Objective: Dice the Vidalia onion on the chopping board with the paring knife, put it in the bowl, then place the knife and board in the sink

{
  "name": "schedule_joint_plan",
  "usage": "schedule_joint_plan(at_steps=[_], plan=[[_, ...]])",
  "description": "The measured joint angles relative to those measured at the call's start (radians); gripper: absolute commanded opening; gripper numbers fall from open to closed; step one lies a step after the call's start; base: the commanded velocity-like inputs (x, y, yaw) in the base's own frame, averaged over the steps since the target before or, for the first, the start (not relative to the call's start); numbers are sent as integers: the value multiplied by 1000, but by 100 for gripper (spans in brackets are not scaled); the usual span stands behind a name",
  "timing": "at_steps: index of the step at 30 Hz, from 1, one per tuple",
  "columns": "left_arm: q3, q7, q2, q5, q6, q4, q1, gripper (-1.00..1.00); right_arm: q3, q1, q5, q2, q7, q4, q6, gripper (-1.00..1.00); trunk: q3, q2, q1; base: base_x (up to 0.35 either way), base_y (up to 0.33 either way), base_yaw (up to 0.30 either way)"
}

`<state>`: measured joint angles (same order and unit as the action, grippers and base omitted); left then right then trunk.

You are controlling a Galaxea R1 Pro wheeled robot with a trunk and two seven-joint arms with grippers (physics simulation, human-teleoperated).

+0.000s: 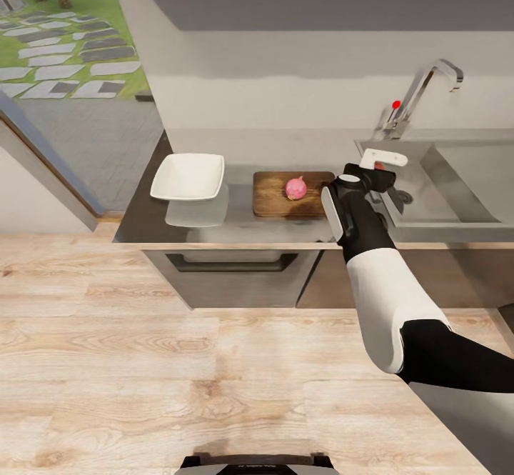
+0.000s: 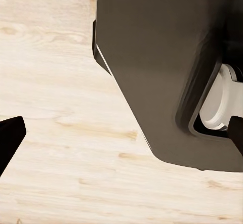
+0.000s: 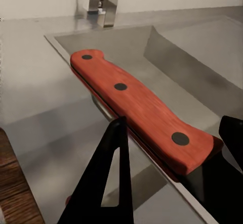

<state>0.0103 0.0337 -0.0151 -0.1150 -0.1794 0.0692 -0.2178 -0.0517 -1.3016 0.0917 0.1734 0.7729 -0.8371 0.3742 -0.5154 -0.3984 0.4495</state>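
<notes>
On the dark countertop (image 1: 143, 221), the white bowl (image 1: 187, 176) sits at the left, and just beside it to the right lies the chopping board (image 1: 291, 195), long axis along the counter, with the whole Vidalia onion (image 1: 295, 188) on it. Further right, the right gripper (image 3: 172, 178) has its fingers (image 3: 109, 173) either side of the paring knife (image 3: 142, 110); contact unclear. The red handle points toward the tap (image 1: 421, 93), over the sink (image 1: 464, 175) rim. The left gripper (image 2: 121, 133) hangs spread above the floor (image 2: 61, 82).

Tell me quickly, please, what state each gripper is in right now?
Left gripper: open, holding nothing, over the wooden floor.
Right gripper: fingers either side of the paring knife handle; whether shut on it cannot be told.
</notes>
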Motion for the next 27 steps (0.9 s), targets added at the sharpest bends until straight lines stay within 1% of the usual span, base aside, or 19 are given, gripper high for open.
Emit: schedule_joint_plan(at_steps=[3, 7, 16, 20, 23, 27], plan=[[0, 0, 0, 0, 0, 0, 0, 100, 1, 0, 0, 0, -1, 0, 4, -100, 0, 0, 0, 0, 0, 0], [0, 0, 0, 0, 0, 0, 0, 100, 1, 0, 0, 0, -2, 0, 35, -100, 0, 0, 0, 0, 0, 0], [0, 0, 0, -1, 0, 0, 0, 100, -3, 0, 3, 0, 3, 0, 36, -100, 0, 0, 0, 0, 0, 0], [0, 0, 0, -1, 0, 0, 0, 100, -8, 0, 4, 0, 18, 0, 32, -100, 0, 0, 0, 0, 18, 0], [0, 0, 0, -2, 0, 0, 0, 100, -10, 0, 4, 0, 35, 0, 29, -100, 0, 0, 0, 0, 169, 0], [0, 0, 0, -2, 0, 0, 0, 100, -10, 0, 4, 0, 77, 0, 17, -100, 0, 0, 0, 0, 255, 0]])
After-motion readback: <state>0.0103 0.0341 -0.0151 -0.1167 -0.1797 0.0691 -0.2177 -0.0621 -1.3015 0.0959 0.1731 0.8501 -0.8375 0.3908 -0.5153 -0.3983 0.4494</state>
